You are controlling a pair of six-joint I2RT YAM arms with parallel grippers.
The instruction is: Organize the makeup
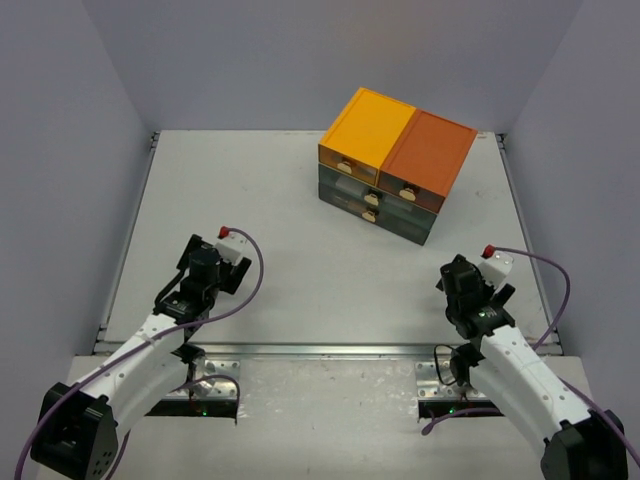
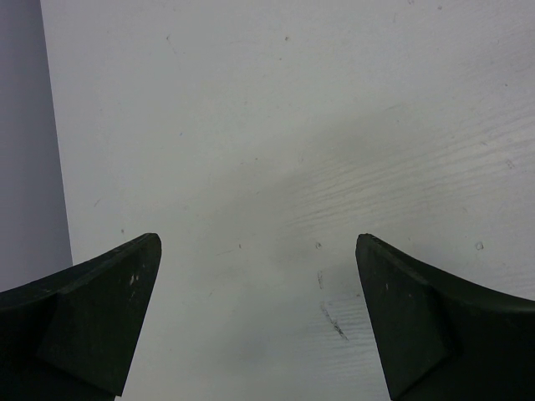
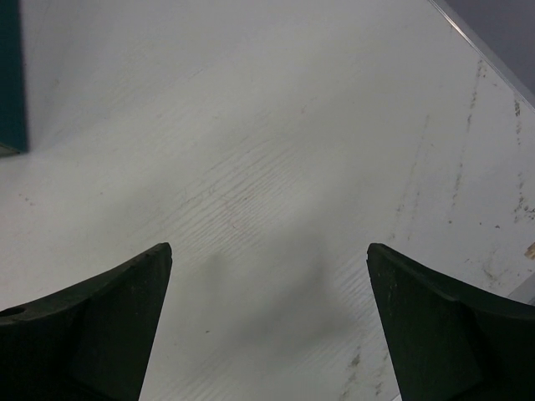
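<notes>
No makeup shows in any view; it is hidden or out of sight. My left gripper point(image 1: 205, 262) hovers low over the near-left part of the white table point(image 1: 290, 220). In the left wrist view its jaws point(image 2: 257, 242) stand wide open, with only bare tabletop between them. My right gripper point(image 1: 462, 280) sits over the near-right part of the table. Its jaws point(image 3: 269, 248) are also wide open and hold nothing.
A small drawer chest point(image 1: 395, 165) with a yellow and orange top and grey-green lower drawers stands at the back right, all drawers shut. Its teal side shows at the left edge of the right wrist view point(image 3: 12, 75). Grey walls enclose the table on three sides.
</notes>
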